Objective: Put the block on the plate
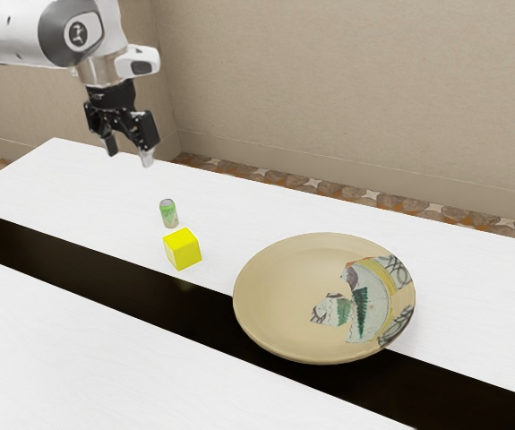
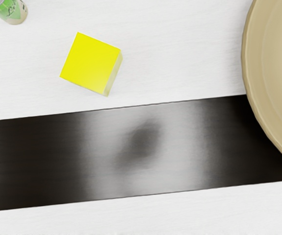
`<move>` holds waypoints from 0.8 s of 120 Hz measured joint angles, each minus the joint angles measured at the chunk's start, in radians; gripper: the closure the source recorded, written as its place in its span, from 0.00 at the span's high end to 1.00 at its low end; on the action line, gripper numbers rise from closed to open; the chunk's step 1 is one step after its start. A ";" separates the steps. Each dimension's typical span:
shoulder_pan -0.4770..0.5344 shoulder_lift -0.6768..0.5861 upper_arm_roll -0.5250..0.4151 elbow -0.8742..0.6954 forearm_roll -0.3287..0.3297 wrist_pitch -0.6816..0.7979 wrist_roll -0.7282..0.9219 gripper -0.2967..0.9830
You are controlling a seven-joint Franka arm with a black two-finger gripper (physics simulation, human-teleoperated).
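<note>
- Plate (image 1: 279, 291), nearest the exterior camera: its rim overlaps the dark strip (image 1: 78, 264).
- Yellow block (image 1: 182, 249): on the white tabletop (image 1: 87, 340), near the strip's edge, with room between it and the plate; can (image 1: 168, 213) closer.
- Gripper (image 1: 129, 155): raised, fingers clearly apart, holding nothing.
- Wrist view's frame crops plate and can; the strip's dark smudge (image 2: 141, 142) is unclear.

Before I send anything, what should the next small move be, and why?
Probably ease the gripper over the yellow block, jaws open, before lowering. The jaws stand apart with nothing between them, high and toward the exterior view's left of the block. The block sits on the white tabletop, apart from the plate, with the green can close by, so lining up first seems safer.
</note>
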 joint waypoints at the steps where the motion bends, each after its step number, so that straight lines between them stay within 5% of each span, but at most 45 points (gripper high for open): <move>1: 0.001 0.000 0.000 -0.001 0.000 0.000 0.002 0.77; 30: 0.028 0.115 -0.011 -0.005 0.002 0.060 0.036 0.77; 64: 0.240 0.299 -0.171 -0.006 0.014 0.253 0.126 0.77; 96: 0.301 0.402 -0.279 -0.027 0.118 0.392 0.282 0.77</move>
